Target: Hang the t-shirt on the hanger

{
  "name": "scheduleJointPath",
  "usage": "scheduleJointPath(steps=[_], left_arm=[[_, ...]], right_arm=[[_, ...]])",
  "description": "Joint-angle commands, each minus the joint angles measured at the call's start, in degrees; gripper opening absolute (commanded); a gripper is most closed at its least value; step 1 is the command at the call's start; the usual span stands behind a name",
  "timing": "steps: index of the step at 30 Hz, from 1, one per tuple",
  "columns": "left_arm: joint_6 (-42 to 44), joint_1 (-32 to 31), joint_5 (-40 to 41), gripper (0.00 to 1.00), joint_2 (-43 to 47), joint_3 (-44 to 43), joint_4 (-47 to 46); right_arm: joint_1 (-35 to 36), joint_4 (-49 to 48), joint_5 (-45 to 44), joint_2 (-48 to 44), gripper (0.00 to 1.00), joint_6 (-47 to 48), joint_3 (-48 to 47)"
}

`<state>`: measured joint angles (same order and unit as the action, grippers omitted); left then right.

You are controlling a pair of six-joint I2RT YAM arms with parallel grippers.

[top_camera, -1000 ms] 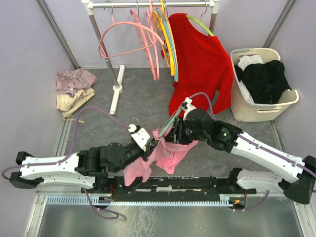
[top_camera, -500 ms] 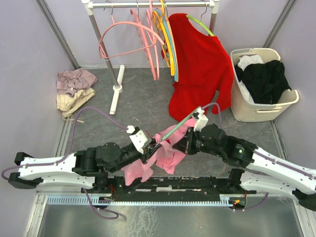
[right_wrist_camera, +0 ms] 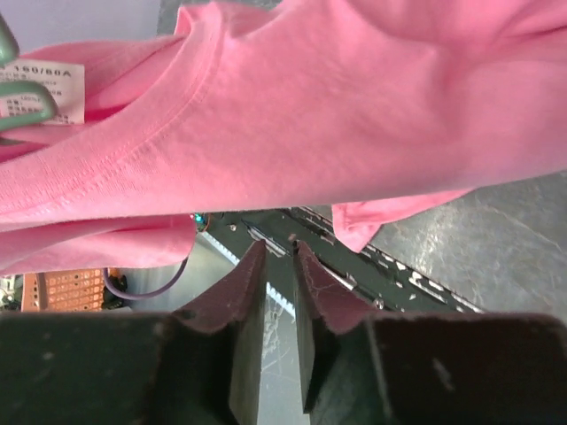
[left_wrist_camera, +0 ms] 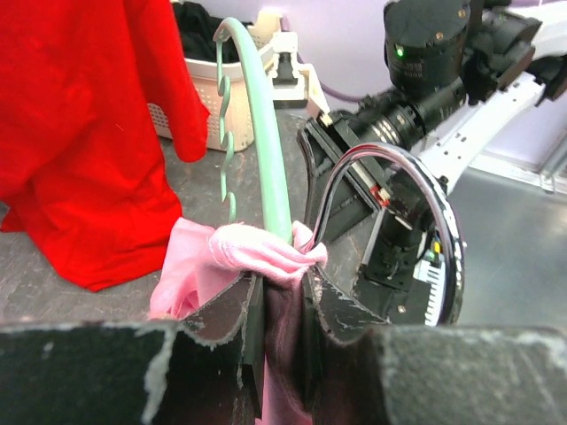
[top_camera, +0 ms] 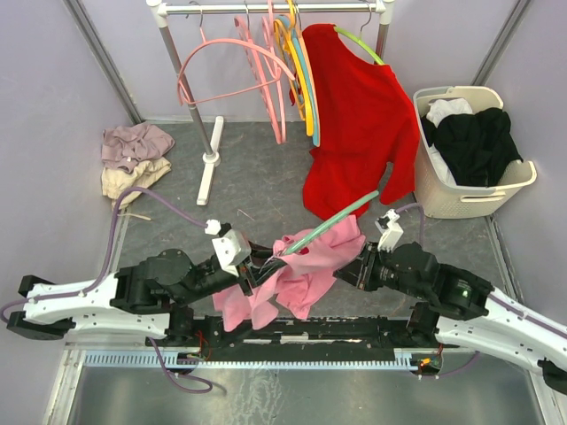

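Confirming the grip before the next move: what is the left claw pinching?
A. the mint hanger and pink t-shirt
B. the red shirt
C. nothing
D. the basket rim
A: the left claw is closed on the hanger, with t-shirt fabric bunched at its tips.

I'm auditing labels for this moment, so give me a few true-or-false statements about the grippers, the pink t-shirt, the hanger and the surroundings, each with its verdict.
1. The left gripper is clamped on the hanger, with t-shirt fabric bunched at its fingers. True.
2. The right gripper grips the t-shirt. False: its jaws stand slightly apart and empty, with the fabric beyond their tips.
3. The red shirt hangs from the rack. True.
4. The basket is empty. False: it holds black and white clothes.
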<state>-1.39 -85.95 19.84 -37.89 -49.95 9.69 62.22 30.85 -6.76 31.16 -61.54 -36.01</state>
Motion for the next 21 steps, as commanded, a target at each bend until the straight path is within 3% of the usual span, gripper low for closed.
scheduleJointPath(steps=[1,5,10,17,20,21], left_arm=[[-0.5,-0.2,-5.4,0.03,-0.9,-5.9,0.6],[-0.9,-0.2,-8.4,0.03,-0.6,-8.1,3.1],[-0.8,-0.2,-10.2,0.03,1.2,-9.7,5.7],[-0.8,-0.2,-13.1,0.03,2.3,-11.2,7.8],[-1.1,-0.2,-15.1,0.03,2.5,-11.4,8.3],[-1.4,-0.2,-16.1,0.03,2.4,-11.6,8.5]], right_arm=[[0.1,12.2,-3.2,0.1,0.30,-0.5,-8.2],[-2.9,14.3,4.8,0.9,0.36,-1.0,-10.0],[-10.8,8.8,19.0,-0.7,0.40,-4.2,-4.9],[-24.4,-13.0,41.5,0.8,0.48,-13.4,5.1],[-29.8,-23.0,48.5,5.1,0.53,-15.6,5.8],[-31.8,-27.3,51.5,8.6,0.59,-15.1,5.0]])
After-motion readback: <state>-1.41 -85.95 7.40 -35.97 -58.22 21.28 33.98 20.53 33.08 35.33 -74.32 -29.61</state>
